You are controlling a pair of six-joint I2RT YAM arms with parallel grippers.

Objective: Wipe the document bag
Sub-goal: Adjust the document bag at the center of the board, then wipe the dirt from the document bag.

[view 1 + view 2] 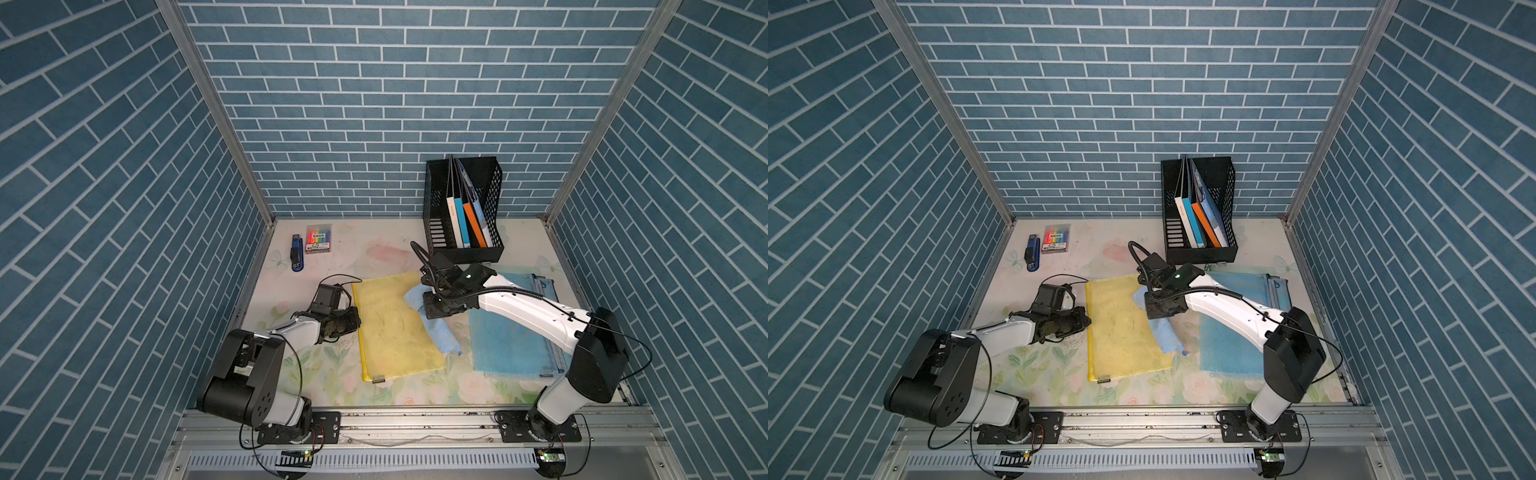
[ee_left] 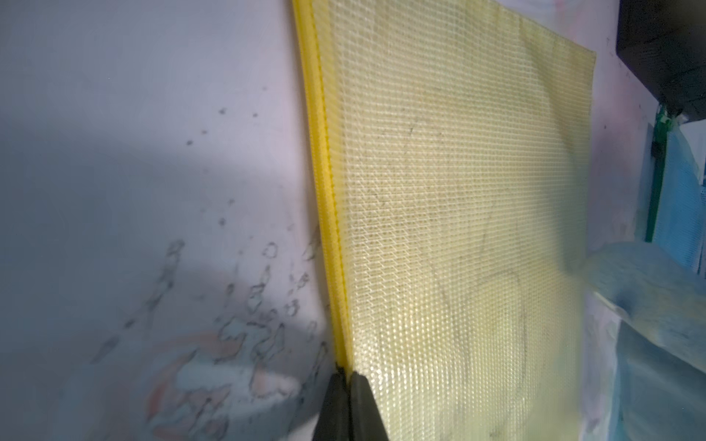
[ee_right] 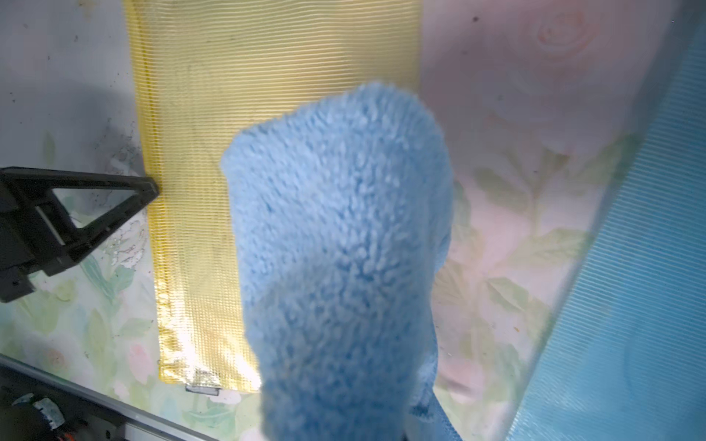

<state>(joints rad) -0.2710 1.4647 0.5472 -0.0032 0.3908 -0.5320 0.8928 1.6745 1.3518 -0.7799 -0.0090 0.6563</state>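
A yellow mesh document bag (image 1: 395,328) with faint dark scribbles lies flat mid-table, seen in both top views (image 1: 1121,332). My left gripper (image 1: 357,321) is at its left edge. In the left wrist view the gripper (image 2: 347,376) is shut on the bag's yellow edge strip (image 2: 324,214). My right gripper (image 1: 432,311) hovers over the bag's right side, shut on a fluffy blue cloth (image 1: 438,336). The cloth (image 3: 340,236) hangs down and hides the right fingers in the right wrist view. Its lower end trails over the bag's right edge (image 3: 412,46).
A blue mesh bag (image 1: 515,336) lies to the right, partly under my right arm. A black file holder (image 1: 434,224) with books stands at the back right. A blue stapler (image 1: 296,253) and a marker pack (image 1: 319,240) lie at the back left. Brick-patterned walls enclose three sides.
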